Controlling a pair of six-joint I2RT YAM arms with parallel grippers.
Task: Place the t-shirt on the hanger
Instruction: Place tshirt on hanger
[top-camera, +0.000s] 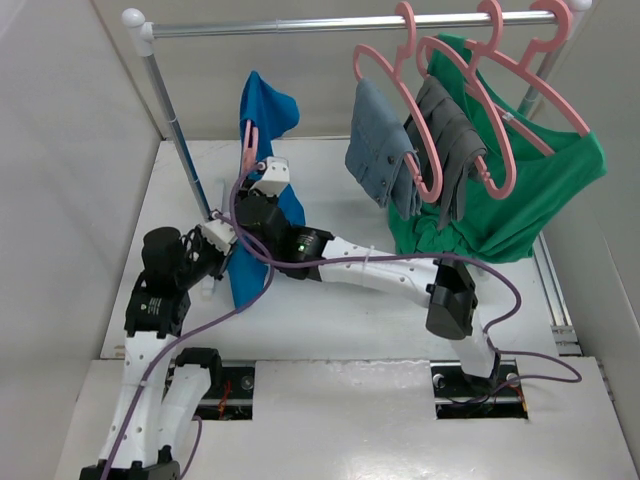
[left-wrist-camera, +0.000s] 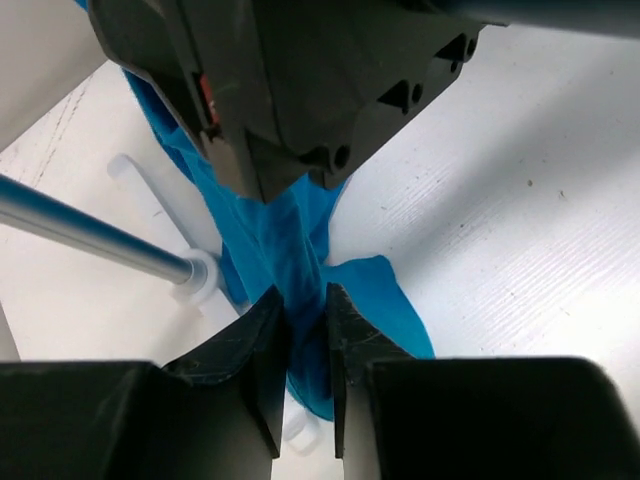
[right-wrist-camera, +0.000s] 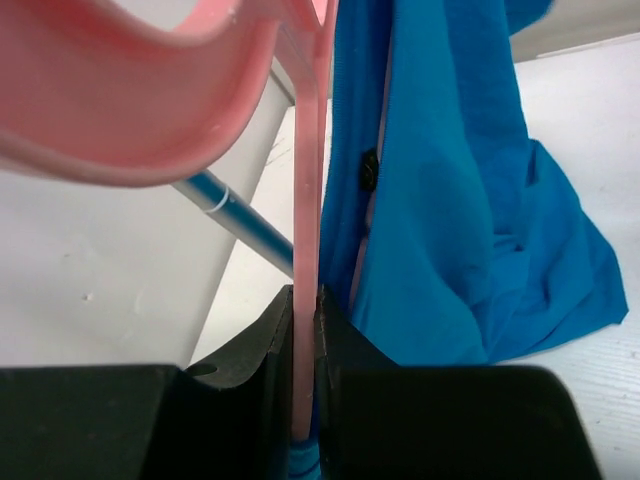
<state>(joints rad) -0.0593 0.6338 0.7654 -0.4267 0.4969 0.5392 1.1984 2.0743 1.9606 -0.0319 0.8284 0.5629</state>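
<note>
The blue t-shirt (top-camera: 265, 110) hangs bunched at the left of the rack, its lower part trailing to the table. The salmon-pink hanger (top-camera: 248, 148) shows only as a sliver at the shirt's edge. In the right wrist view its thin bar (right-wrist-camera: 308, 250) runs up to the curved hook (right-wrist-camera: 130, 110), beside the t-shirt (right-wrist-camera: 450, 220). My right gripper (right-wrist-camera: 305, 300) is shut on that bar; it sits against the shirt in the top view (top-camera: 262, 165). My left gripper (top-camera: 225, 240) is shut on a fold of the t-shirt (left-wrist-camera: 290, 240) low down, fingertips (left-wrist-camera: 270, 310) pinching the cloth.
The clothes rack's top rail (top-camera: 350, 22) and left upright pole (top-camera: 175, 120) stand right beside the shirt. Its pole foot (left-wrist-camera: 200, 280) is close to my left gripper. Identical pink hangers hold grey garments (top-camera: 385, 150) and a green shirt (top-camera: 530, 190) at the right.
</note>
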